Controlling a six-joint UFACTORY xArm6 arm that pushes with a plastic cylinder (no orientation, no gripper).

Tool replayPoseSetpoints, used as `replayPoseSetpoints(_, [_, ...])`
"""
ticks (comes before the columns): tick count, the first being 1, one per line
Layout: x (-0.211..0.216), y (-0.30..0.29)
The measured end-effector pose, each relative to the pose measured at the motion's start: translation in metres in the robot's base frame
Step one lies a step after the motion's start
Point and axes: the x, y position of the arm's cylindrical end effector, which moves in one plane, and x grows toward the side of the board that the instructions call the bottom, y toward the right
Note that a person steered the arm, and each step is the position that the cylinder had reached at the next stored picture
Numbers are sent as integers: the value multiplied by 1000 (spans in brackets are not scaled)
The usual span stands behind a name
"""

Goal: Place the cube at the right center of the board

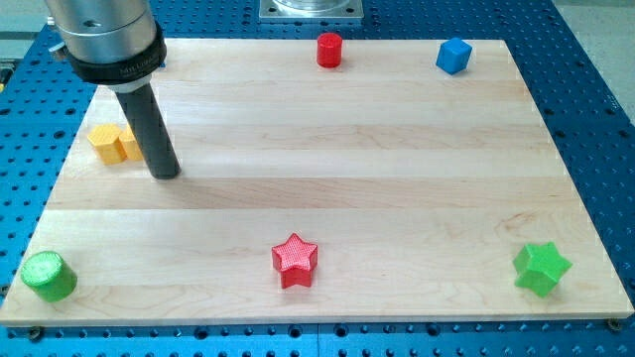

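Observation:
The blue cube sits near the view's top right corner of the wooden board. My tip rests on the board at the view's left, far from the cube. It stands just right of a yellow block, whose right part is hidden behind the rod.
A red cylinder stands at the top centre. A red star lies at the bottom centre. A green star is at the bottom right, and a green cylinder at the bottom left corner. Blue perforated table surrounds the board.

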Motion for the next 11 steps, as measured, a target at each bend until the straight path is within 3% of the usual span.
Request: replayPoseSetpoints(11, [2,4])
